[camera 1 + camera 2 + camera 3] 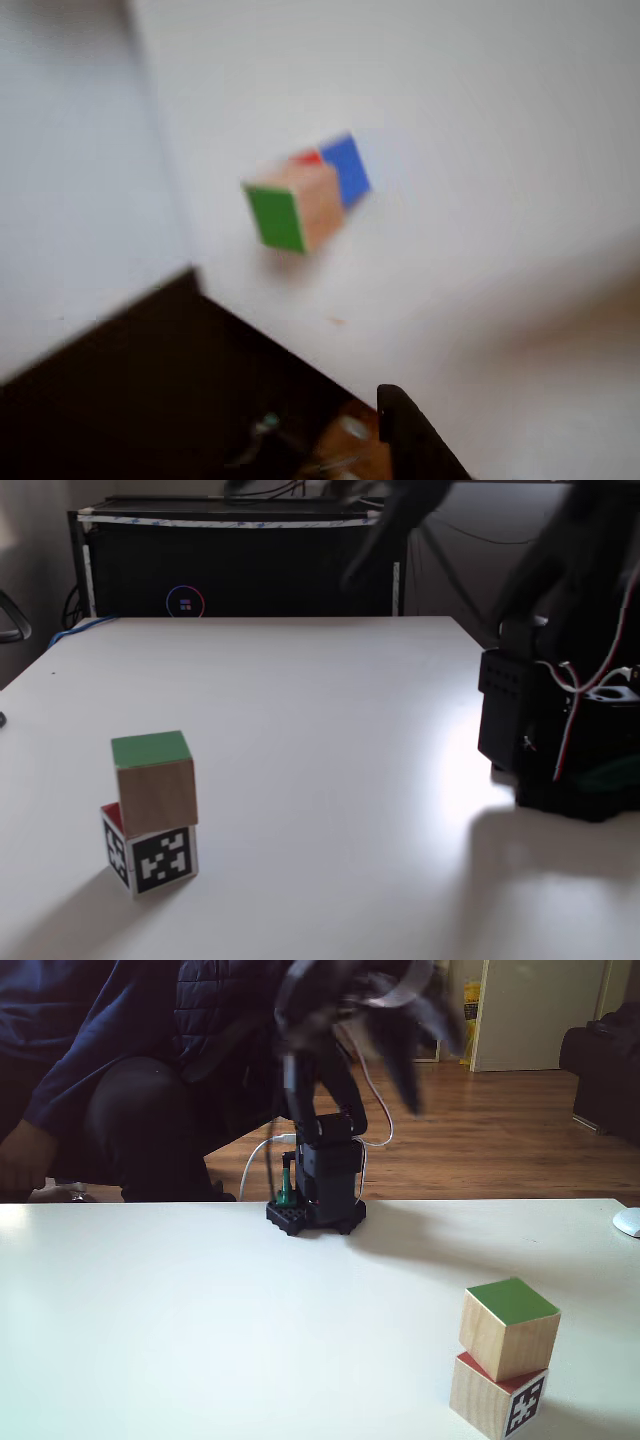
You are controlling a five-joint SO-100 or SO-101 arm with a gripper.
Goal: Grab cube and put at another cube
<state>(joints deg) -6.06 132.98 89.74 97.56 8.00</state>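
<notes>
The cube (152, 780), plain wood with a green top face, rests slightly askew on top of another cube (150, 855), which shows a red top and a black-and-white marker. In another fixed view the same stack stands near the front right: the cube (508, 1327) over another cube (495, 1400). The other view, blurred, looks down on the cube (290, 205) with another cube's blue and red faces (348, 168) behind it. My gripper (425, 1040) is a motion blur high above the arm's base, far from the stack and holding nothing. One dark finger (405, 430) shows at the bottom edge.
The arm's black base (315, 1185) sits at the table's far edge, also at the right of a fixed view (555, 740). A person in dark clothes (120, 1060) sits behind the table. A black box (240, 565) lines one side. The table edge (190, 275) shows.
</notes>
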